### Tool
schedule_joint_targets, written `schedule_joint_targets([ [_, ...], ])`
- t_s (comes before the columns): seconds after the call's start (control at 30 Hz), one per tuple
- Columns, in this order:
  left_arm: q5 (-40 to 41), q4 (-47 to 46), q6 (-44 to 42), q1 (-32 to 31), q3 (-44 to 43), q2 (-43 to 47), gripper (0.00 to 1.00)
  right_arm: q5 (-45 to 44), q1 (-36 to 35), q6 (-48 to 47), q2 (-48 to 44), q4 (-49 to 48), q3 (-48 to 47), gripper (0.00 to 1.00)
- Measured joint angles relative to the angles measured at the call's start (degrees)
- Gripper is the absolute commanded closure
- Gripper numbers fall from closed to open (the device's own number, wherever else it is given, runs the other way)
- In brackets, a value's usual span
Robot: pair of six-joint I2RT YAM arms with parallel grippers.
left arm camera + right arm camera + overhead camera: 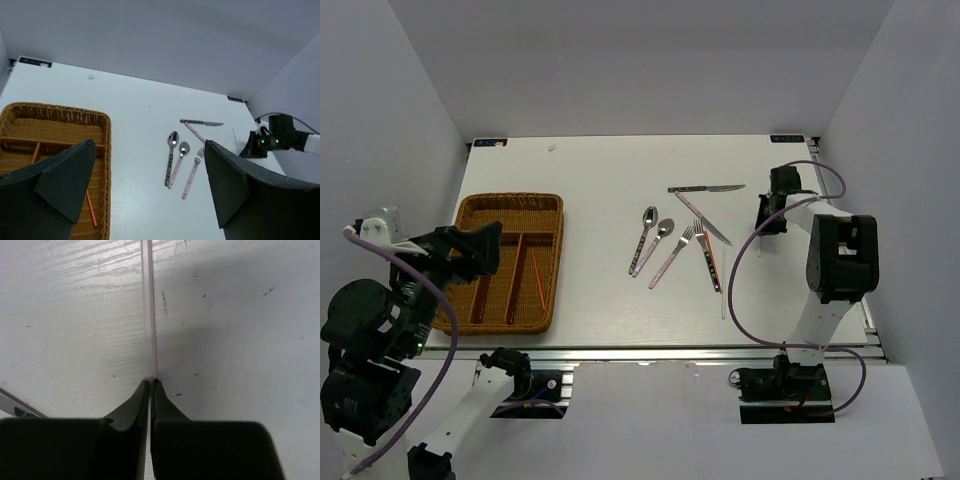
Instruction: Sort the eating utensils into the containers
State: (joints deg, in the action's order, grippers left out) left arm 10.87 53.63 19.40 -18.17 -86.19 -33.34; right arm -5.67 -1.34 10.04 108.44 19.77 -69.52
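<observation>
Wicker tray point(510, 205) sat at the left of the tabletop point(610, 165), with loose cutlery at mid-tabletop.
Top view: one red chopstick point(537, 278) was clear in a long slot of the tray, and the left claw point(470, 252) hung over the tray. Outside it lay two spoons point(649, 216), two forks point(672, 255), two knives point(705, 188) and one white chopstick point(723, 298) near the right claw point(763, 215). Left wrist view: left claw spread wide, holding nothing; only one fork showed. Right wrist view alone showed the grip: right claw pressed together, pinching the white chopstick point(148, 315) on the tabletop.
</observation>
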Motion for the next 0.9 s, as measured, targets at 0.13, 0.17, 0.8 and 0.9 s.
schedule_joint_targets([
  [0.13,-6.4,-3.6,0.6,0.0,5.4,0.2,0.02,3.1,-0.2,1.8,-4.4,-0.6,4.4,1.00],
  [0.17,-8.8,-5.2,1.2,0.0,7.6,0.2,0.02,4.6,-0.7,2.9,-7.5,-0.3,6.7,1.00],
  [0.8,-44.4,-59.9,25.6,0.0,43.5,-7.3,0.15,31.3,-44.8,33.5,-39.2,-35.1,20.0,1.00],
  [0.9,-44.2,-59.9,25.0,-0.1,43.3,-7.5,0.25,30.9,-48.2,34.2,-38.1,-36.2,18.5,1.00],
])
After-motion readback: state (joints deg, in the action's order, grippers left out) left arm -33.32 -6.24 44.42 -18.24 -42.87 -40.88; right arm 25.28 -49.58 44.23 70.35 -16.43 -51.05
